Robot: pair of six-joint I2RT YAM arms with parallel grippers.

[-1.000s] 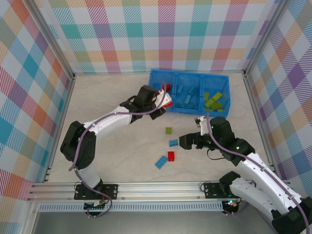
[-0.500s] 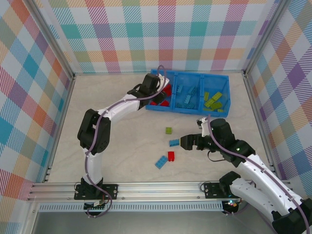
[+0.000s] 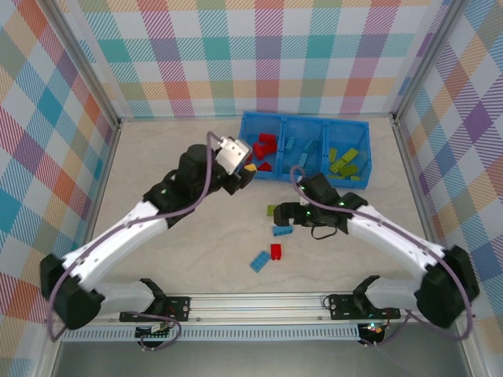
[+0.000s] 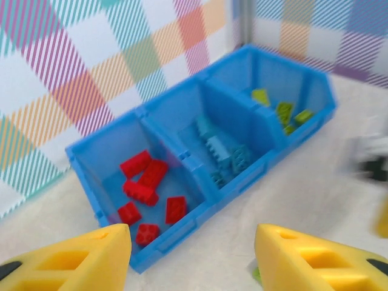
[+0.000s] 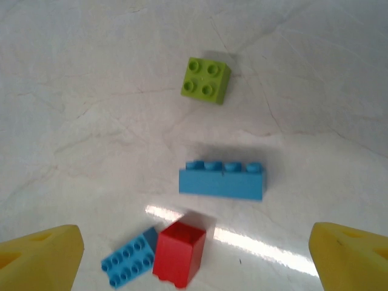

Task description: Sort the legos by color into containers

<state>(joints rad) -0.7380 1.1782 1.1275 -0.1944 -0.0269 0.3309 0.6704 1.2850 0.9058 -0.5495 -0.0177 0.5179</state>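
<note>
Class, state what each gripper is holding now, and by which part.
Nothing: the left gripper and right gripper both show open, empty fingers.

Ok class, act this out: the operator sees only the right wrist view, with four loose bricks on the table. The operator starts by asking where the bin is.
Observer: The blue bin sits at the far side of the table, right of centre.
Operator: Which colour goes where?
Observer: Red bricks lie in the left compartment, light blue bricks in the middle, green bricks in the right.
Operator: Where's the other arm?
Observer: The left fingers hang open and empty near the front of the bin's left end.
</note>
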